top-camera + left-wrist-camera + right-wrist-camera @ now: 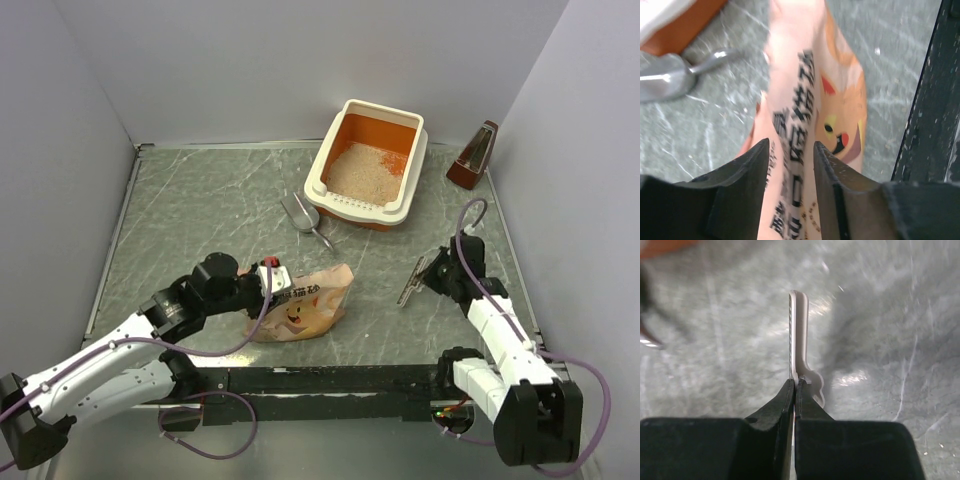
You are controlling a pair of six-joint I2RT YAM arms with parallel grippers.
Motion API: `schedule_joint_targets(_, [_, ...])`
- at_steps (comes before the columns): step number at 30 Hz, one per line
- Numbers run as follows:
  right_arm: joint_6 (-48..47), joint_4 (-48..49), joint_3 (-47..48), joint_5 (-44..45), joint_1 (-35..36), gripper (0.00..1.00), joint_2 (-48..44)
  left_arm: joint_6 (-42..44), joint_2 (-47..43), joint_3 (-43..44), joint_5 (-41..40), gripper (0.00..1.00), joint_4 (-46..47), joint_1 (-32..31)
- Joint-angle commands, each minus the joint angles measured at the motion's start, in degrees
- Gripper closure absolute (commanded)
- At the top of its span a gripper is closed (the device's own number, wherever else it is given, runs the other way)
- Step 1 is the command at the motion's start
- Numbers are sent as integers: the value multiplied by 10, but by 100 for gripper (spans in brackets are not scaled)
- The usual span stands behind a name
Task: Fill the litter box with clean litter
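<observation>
The litter box (322, 172) stands at the back, right of centre, with a cream rim and an orange inside. Pale beige clean litter (365, 170) covers its floor. A corner of the box shows in the left wrist view (685, 25). My left gripper (272, 280) (791, 150) is open at the left end of the peach-pink cat-print bag (310, 305) (805, 75), which lies low on the table. My right gripper (425, 280) (795, 385) is shut on a thin white bag clip (412, 283) (799, 335), held just above the table at the right.
A grey metal scoop (303, 213) (665, 82) lies on the table just left of the litter box's front. A brown wedge-shaped object (474, 157) stands in the back right corner. Grey walls enclose the table on three sides.
</observation>
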Motion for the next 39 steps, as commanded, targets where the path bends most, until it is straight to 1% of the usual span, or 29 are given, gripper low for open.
schedule_joint_targets(1, [-38,-27,74,10,8,100,-46,-5,33,80,7,52,-45,0])
schedule_joint_targets(2, [-44,-32,99,8,14,100,-50,-7,39,95,8,52,-55,0])
schedule_joint_targets(5, [-63,-41,140,26,63,100,-59,-16,51,147,10,52,-76,0])
schedule_joint_targets(6, [-67,-31,144,23,95,100,-66,-21,52,160,11,52,-77,1])
schedule_joint_targets(7, [-72,-4,147,16,113,100,-82,-39,53,184,16,51,-74,0])
schedule_joint_targets(9, [-88,20,166,7,153,100,-92,-64,55,204,28,50,-67,0])
schedule_joint_targets(10, [-97,39,176,-6,191,100,-95,-92,58,217,45,51,-64,0])
schedule_joint_targets(12, [-122,54,211,-33,225,100,-94,-130,58,224,63,50,-40,0])
schedule_joint_targets(13, [-130,62,222,-76,243,100,-91,-163,57,227,72,50,-27,0])
schedule_joint_targets(15, [-142,78,252,-124,255,100,-86,-221,54,226,96,51,13,0])
schedule_joint_targets(16, [-146,81,270,-170,263,100,-81,-262,50,222,101,51,27,0])
schedule_joint_targets(17, [-152,84,279,-188,267,100,-78,-283,46,218,103,51,42,0])
schedule_joint_targets(18, [-155,84,288,-199,272,100,-75,-301,42,213,104,51,81,0])
schedule_joint_targets(20, [-162,86,306,-248,288,100,-65,-347,25,192,104,51,124,0])
schedule_joint_targets(21, [-162,91,307,-260,293,100,-65,-361,18,183,104,51,167,0])
schedule_joint_targets(22, [-164,98,310,-274,300,100,-62,-383,6,167,103,51,187,0])
schedule_joint_targets(23, [-163,102,312,-294,312,100,-61,-393,1,162,94,51,207,1])
schedule_joint_targets(24, [-164,103,315,-299,318,100,-56,-400,-5,156,89,51,238,0])
schedule_joint_targets(28, [-169,100,333,-315,358,100,-43,-418,-28,119,79,50,312,1])
schedule_joint_targets(34, [-168,110,341,-312,411,100,-33,-425,-17,102,75,50,365,0])
schedule_joint_targets(39, [-170,111,343,-303,431,100,-31,-422,-6,101,67,50,366,0])
